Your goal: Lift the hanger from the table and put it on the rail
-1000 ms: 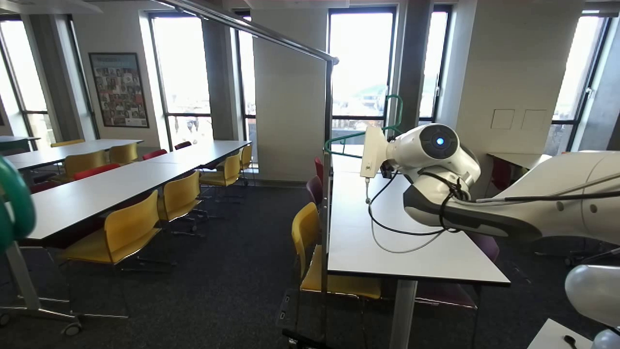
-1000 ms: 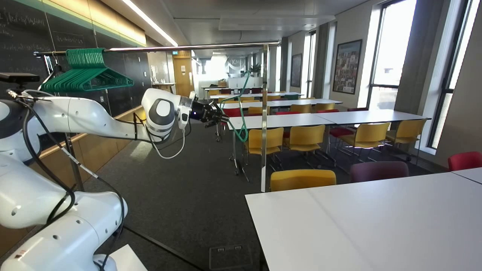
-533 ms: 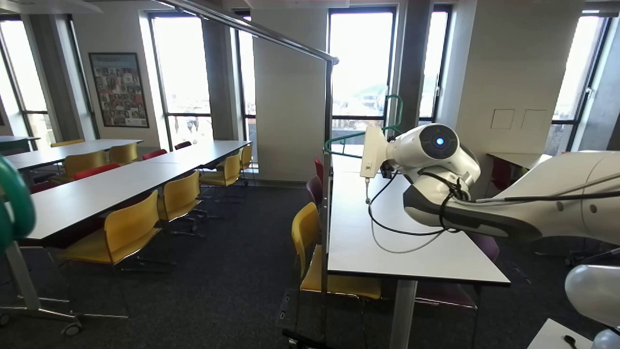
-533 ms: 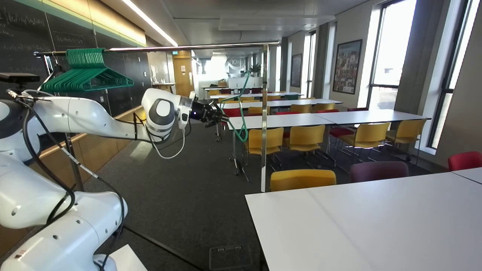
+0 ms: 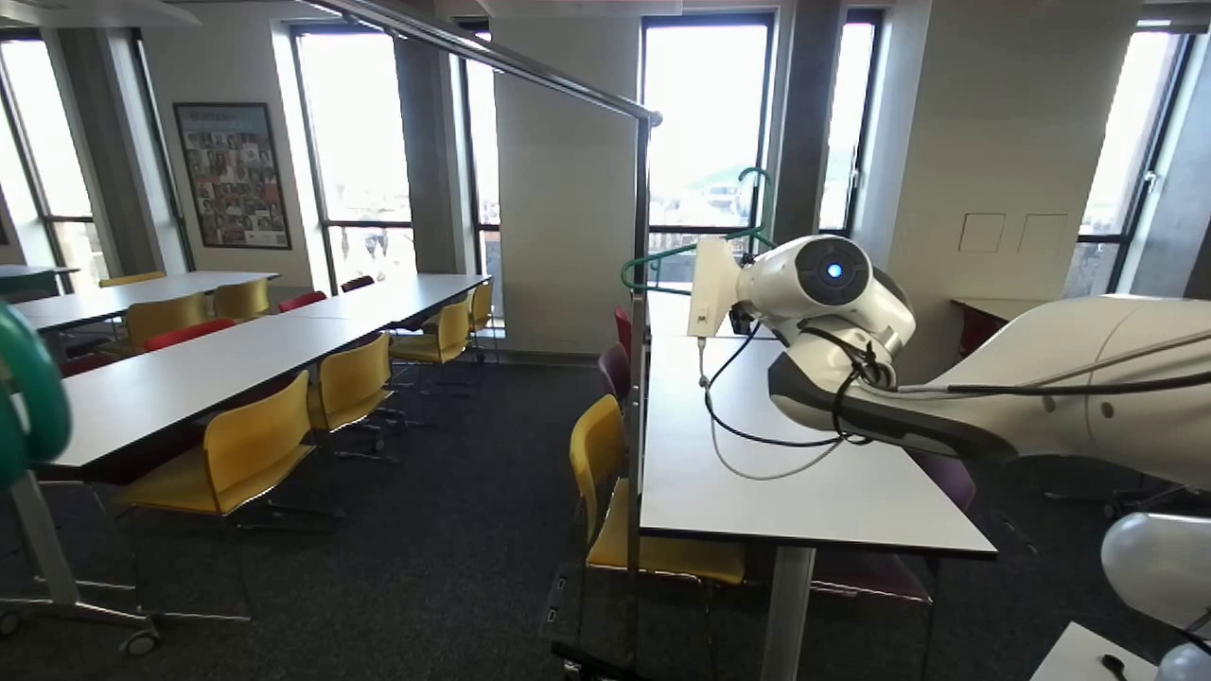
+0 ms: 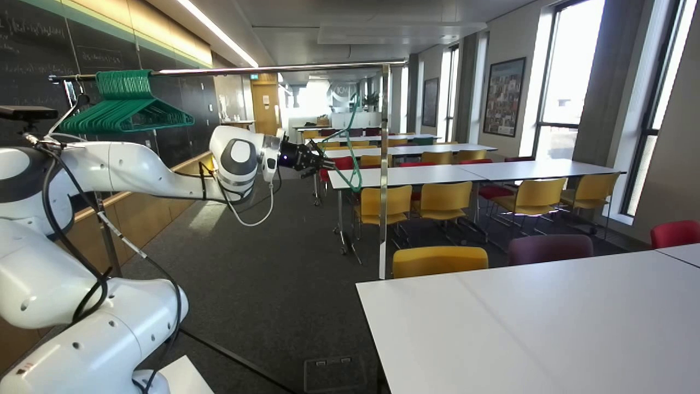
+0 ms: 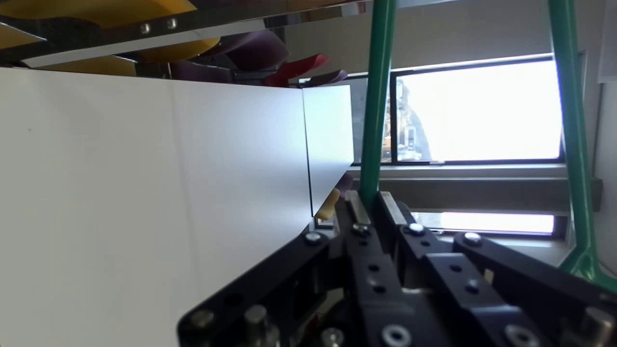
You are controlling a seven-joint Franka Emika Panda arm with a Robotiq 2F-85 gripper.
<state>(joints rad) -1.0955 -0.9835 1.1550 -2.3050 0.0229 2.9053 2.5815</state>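
1. Fingers (image 7: 392,208) of the black metal two-finger gripper (image 7: 370,206) are closed on a slim, glossy green triangular clothes hanger (image 7: 377,96), pinching its straight lower bar between their grey tips.
2. Another green bar of the clothes hanger shows to the right in the wrist view, apart from the fingertips, and runs to a forked joint near the edge.
3. The clothes hanger is held in the air, its curved hook (image 5: 767,194) uppermost and its frame tilted.
4. A long, thin, polished grey metal rail (image 6: 306,68) runs overhead; the hook stands lower than the rail and apart from it.
5. A straight, upright grey metal post (image 6: 384,180) supports one end of the rail; the clothes hanger is near the post, with a gap between them.
6. A tight bunch of green hangers (image 6: 123,85) with angular frames hangs toward the rail's opposite end, well apart from the gripped one.
7. A long, rectangular, white-topped table (image 5: 804,501) with a dark edge stands beside the post, lower than the clothes hanger; a yellow chair (image 6: 440,261), a purple chair (image 6: 550,249) and a red chair (image 6: 675,234) line its side.
8. The smooth white robot arm (image 6: 131,168) with dark grey panels bears the gripper; a flat white block (image 5: 712,303) at its wrist hides the fingers in an exterior view.
9. Tall, dark-framed windows (image 5: 710,123) stand beyond a framed poster (image 5: 234,175) of small pictures, and a black chalkboard (image 6: 41,49) bears pale writing.
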